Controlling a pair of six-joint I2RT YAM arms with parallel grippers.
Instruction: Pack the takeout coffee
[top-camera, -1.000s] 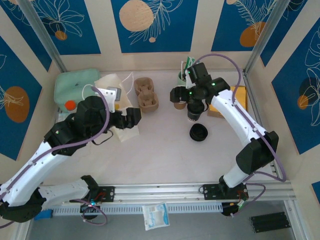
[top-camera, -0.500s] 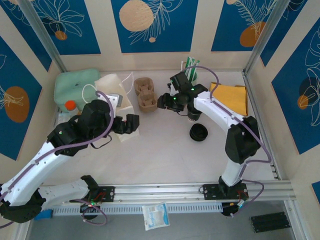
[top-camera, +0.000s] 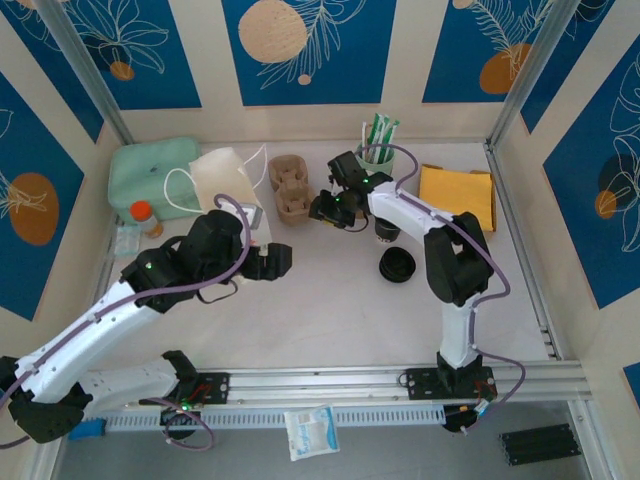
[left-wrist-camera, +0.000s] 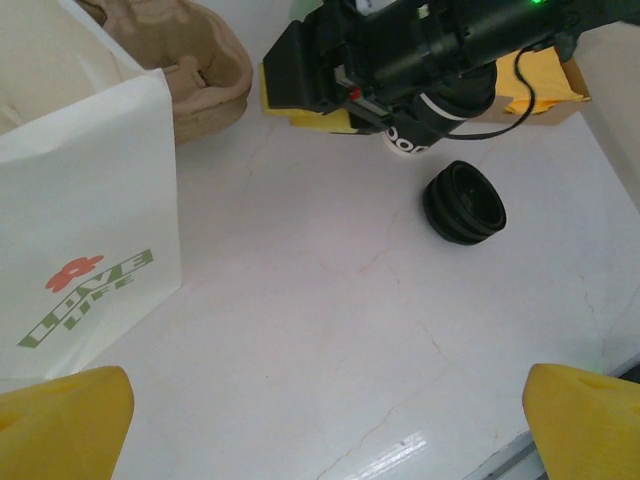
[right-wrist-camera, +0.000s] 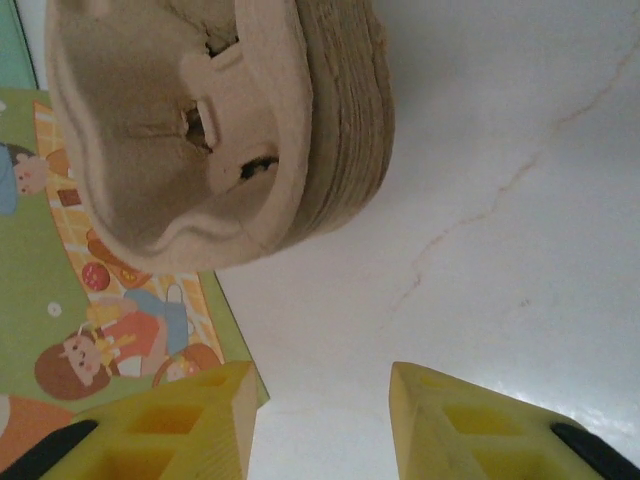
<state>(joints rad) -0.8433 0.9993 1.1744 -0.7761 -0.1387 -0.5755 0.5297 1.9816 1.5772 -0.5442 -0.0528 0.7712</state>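
Observation:
The takeout coffee is hidden; I cannot pick out a lidded cup in any view. My right gripper (top-camera: 322, 208) hovers low just right of the stack of brown pulp cup carriers (top-camera: 292, 187). In the right wrist view its yellow fingers (right-wrist-camera: 175, 420) stand partly apart with bare table between them, and the carriers (right-wrist-camera: 200, 120) lie just ahead. My left gripper (top-camera: 277, 260) is wide open over bare table, beside the white paper bag (top-camera: 225, 180). Its yellow fingertips (left-wrist-camera: 60, 415) sit at the bottom corners of the left wrist view.
A nested stack of lidless paper cups (top-camera: 388, 232) and loose black lids (top-camera: 397, 265) sit under the right forearm. A green cup of stirrers (top-camera: 376, 150), yellow napkins (top-camera: 456, 195), a mint pouch (top-camera: 150, 165) and an orange-capped bottle (top-camera: 142, 212) line the back and left.
My right gripper has swung left from over the cups to the carrier stack, its jaws narrowing. My left gripper has moved lower, beside the bag.

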